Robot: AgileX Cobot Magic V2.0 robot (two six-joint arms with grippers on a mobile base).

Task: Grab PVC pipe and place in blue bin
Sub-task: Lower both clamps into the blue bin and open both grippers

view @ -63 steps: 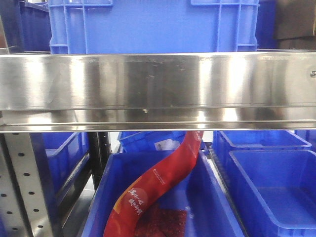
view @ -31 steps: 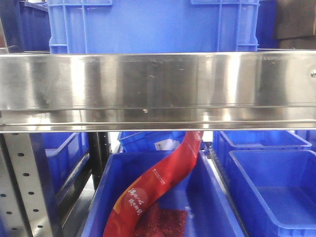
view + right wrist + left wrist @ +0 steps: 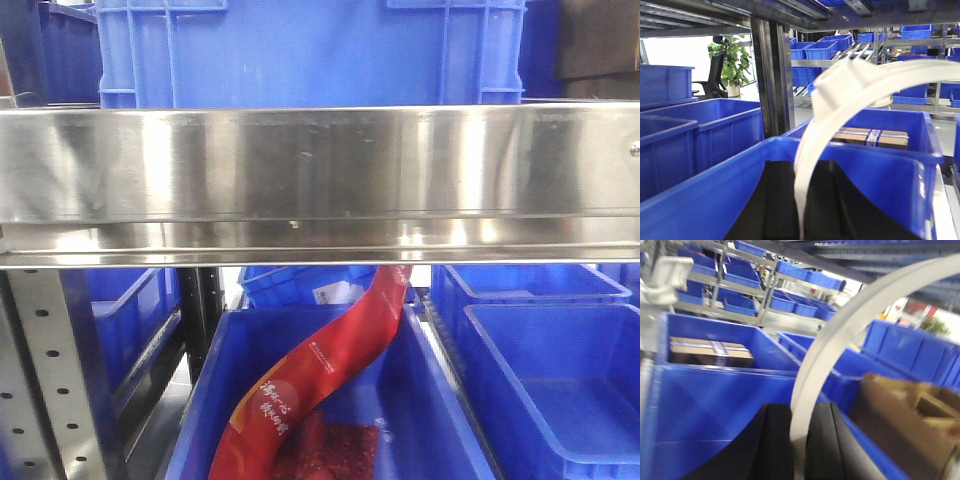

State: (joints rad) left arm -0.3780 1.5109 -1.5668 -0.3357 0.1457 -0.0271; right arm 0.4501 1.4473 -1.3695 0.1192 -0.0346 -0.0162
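Note:
In the left wrist view my left gripper is shut on a white PVC pipe strap, which arcs up and to the right above a blue bin. In the right wrist view my right gripper is shut on a white arc strap with a flat tab near its top, over the rim of a blue bin. I cannot tell whether both hold the same strap. Neither gripper nor strap shows in the front view.
A steel shelf rail fills the middle of the front view, with a blue crate above. Below it a red bag lies in a blue bin. A taped cardboard box sits in the bin ahead. A brown box is at the right.

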